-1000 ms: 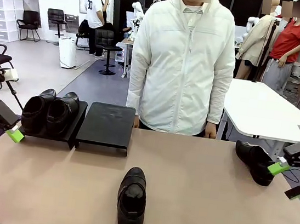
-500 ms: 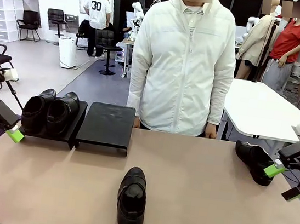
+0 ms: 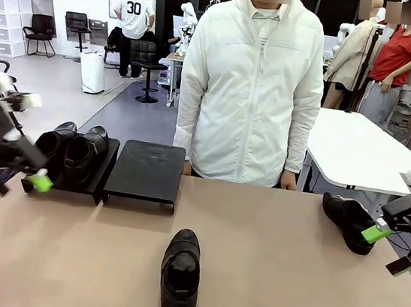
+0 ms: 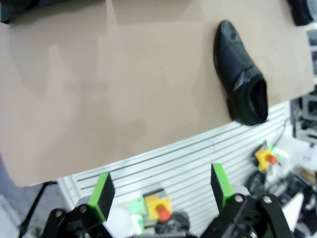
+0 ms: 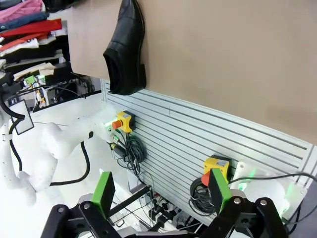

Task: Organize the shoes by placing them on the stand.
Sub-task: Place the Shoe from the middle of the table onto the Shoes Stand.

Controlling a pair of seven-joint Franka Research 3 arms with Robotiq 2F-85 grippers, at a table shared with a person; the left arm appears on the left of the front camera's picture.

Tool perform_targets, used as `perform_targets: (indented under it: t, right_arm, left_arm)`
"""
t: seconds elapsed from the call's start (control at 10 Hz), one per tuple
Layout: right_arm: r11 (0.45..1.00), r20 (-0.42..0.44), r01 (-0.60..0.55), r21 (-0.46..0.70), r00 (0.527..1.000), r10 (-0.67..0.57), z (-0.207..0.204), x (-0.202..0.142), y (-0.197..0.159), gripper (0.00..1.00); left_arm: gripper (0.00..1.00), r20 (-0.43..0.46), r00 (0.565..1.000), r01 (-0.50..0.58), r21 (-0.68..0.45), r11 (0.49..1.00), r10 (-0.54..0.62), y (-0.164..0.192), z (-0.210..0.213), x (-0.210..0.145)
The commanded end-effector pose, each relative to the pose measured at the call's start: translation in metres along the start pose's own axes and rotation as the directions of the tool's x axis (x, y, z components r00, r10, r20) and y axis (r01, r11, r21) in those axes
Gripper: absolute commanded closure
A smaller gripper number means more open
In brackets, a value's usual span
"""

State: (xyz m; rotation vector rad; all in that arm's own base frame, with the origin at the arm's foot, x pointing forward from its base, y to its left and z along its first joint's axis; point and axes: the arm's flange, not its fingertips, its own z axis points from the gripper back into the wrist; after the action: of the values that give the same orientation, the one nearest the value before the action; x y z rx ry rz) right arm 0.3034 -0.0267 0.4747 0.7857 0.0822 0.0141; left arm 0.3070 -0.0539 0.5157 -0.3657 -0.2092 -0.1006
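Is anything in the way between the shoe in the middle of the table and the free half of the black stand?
Nothing visible. Only bare table lies between the middle shoe and the stand's right panel, which carries nothing; the two shoes already placed sit on the left panel.

Left gripper (image 3: 18, 184) & right gripper (image 3: 388, 249): black w/ 2 green pads (image 3: 373, 232) each.

Front across table (image 3: 286, 285); wrist views downward
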Motion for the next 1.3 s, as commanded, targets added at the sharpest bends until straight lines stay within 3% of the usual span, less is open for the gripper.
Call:
perform_targets:
  t: [0.0, 0.1, 0.2, 0.4, 0.6, 0.7, 0.9, 1.0, 1.2]
  right_arm:
    - [1.000, 0.001, 0.011, 0.013, 1.000, -0.011, 0.002, 0.000, 0.001, 0.00]
    - [1.000, 0.001, 0.011, 0.013, 1.000, -0.011, 0.002, 0.000, 0.001, 0.00]
    - [1.000, 0.001, 0.011, 0.013, 1.000, -0.011, 0.002, 0.000, 0.001, 0.00]
    - [1.000, 0.001, 0.011, 0.013, 1.000, -0.011, 0.002, 0.000, 0.001, 0.00]
    - [1.000, 0.001, 0.011, 0.013, 1.000, -0.011, 0.002, 0.000, 0.001, 0.00]
    - [1.000, 0.001, 0.011, 0.013, 1.000, -0.011, 0.002, 0.000, 0.001, 0.00]
    - [1.000, 0.001, 0.011, 0.013, 1.000, -0.011, 0.002, 0.000, 0.001, 0.00]
    - [1.000, 0.001, 0.011, 0.013, 1.000, -0.011, 0.002, 0.000, 0.001, 0.00]
    - [1.000, 0.001, 0.011, 0.013, 1.000, -0.011, 0.002, 0.000, 0.001, 0.00]
  left_arm:
    - [0.00, -0.020, 0.960, -0.276, 0.069, 0.959, 0.278, -0.125, -0.048, 0.073]
    - [0.00, -0.084, 0.957, -0.265, 0.144, 0.953, 0.279, -0.186, -0.084, 0.095]
    - [0.00, -0.070, 0.969, -0.216, 0.224, 0.951, 0.236, -0.236, -0.116, 0.107]
    - [0.00, -0.115, 0.984, -0.101, 0.274, 0.956, 0.137, -0.301, -0.168, 0.123]
    - [0.00, -0.174, 0.977, -0.080, 0.248, 0.965, 0.126, -0.296, -0.174, 0.121]
    - [0.00, -0.113, 0.984, -0.110, 0.215, 0.970, 0.136, -0.304, -0.179, 0.094]
    - [0.00, -0.113, 0.984, -0.110, 0.215, 0.970, 0.136, -0.304, -0.179, 0.094]
    - [0.00, -0.145, 0.981, -0.093, 0.231, 0.968, 0.129, -0.307, -0.192, 0.109]
    - [0.00, -0.146, 0.984, -0.057, 0.272, 0.961, 0.099, -0.306, -0.225, 0.091]
